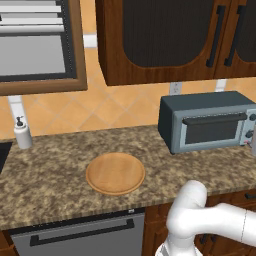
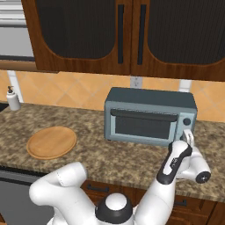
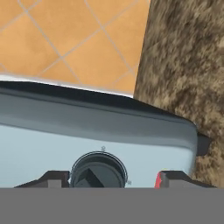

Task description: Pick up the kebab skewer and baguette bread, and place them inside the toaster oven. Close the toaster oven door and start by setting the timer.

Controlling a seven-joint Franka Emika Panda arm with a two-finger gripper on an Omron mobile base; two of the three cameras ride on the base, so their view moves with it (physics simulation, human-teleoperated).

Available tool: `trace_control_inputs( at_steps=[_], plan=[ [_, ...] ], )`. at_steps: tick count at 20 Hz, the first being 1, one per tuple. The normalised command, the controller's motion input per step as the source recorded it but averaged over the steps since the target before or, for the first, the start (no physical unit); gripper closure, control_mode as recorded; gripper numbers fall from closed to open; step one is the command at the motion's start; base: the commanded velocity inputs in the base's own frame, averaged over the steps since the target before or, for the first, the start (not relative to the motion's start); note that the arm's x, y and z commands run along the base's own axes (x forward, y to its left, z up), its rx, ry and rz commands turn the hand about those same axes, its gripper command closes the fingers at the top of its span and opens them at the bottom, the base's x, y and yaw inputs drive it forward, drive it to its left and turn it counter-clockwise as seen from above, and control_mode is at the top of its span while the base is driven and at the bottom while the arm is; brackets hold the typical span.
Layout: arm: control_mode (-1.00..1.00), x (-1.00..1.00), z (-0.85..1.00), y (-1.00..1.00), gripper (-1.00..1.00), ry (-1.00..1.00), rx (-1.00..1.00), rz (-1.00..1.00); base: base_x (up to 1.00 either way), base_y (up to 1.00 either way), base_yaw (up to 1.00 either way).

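A: Status?
B: Toaster oven (image 2: 149,116) sits on the counter with the toaster oven door (image 2: 143,124) shut. I've got the gripper (image 3: 114,179) at a knob (image 3: 98,170), tips spread either side, not clamped. Only the timer seems left.
A: Food?
B: Can't see skewer or bread; presumably inside.

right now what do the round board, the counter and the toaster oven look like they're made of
Round board: light wood, matte, faint grain rings. Counter: speckled brown granite-like stone, probably polished. Toaster oven: grey-blue painted metal by its look, dark glass door.
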Motion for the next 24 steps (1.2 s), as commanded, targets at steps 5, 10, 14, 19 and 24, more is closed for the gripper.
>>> trace_control_inputs(
  at_steps=[5, 10, 14, 19, 24],
  plan=[
    [-1.0, 0.0, 0.02, 0.0, 1.0, -0.01, 0.0, -0.04, 0.0, 0.0, 0.0],
    [-1.0, 0.0, 0.08, -0.01, 1.0, 0.0, 0.0, -0.07, 0.0, 0.0, 0.0],
    [-1.0, -0.1, 0.08, -0.11, 1.0, 0.0, 0.0, -0.05, 0.0, 0.0, 0.0],
    [-1.0, -0.2, 0.0, -0.02, 1.0, 0.02, 0.01, -0.05, 0.0, 0.0, 0.0],
    [-1.0, -0.07, 0.0, 0.0, 1.0, 0.0, 0.08, -0.01, 0.0, 0.0, 0.0]
  ],
)
